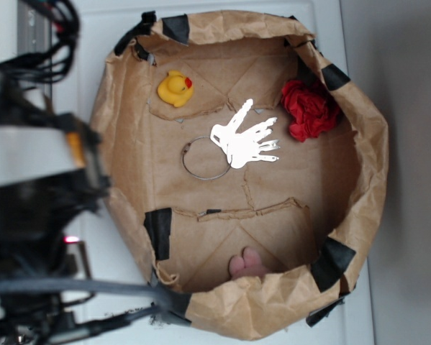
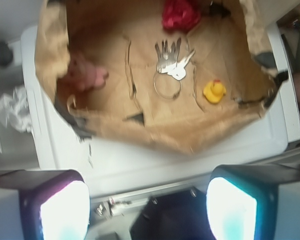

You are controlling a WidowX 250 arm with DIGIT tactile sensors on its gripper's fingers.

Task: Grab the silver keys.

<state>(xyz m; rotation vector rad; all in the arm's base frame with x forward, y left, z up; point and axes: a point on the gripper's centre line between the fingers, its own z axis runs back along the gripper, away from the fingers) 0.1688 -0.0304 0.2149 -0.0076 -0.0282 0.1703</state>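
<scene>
On the floor of a crumpled brown paper bag [image 1: 359, 180], cut low and patched with black tape, the keys [image 1: 245, 138] lie fanned out near the middle, their blades spread like fingers and catching the light. Their wire ring [image 1: 205, 159] lies flat just beside the bunch, on the side away from the flower [image 1: 310, 108]. That red ruffled flower sits against the bag's wall, near the key tips but apart from them. A yellow duck [image 1: 175, 88] stands in the neighbouring corner of the bag, well apart from the keys. A pink soft thing [image 1: 247, 266] lies against the opposite wall, half hidden by the bag's rim.

The bag rests on a white counter [image 1: 330, 36]. In the exterior view the black arm [image 1: 35, 187] looms blurred at the counter's edge, outside the bag, cables trailing over it.

From the wrist view the pincer [image 2: 148, 212] hangs outside the bag's near wall, well short of the keys [image 2: 172, 59]. Its two fingers [image 2: 64, 210] stand spread wide with nothing between them, their pale pads glowing. Beyond them the ring [image 2: 167, 86], duck [image 2: 214, 91] and flower [image 2: 181, 14] show inside the bag [image 2: 155, 135].
</scene>
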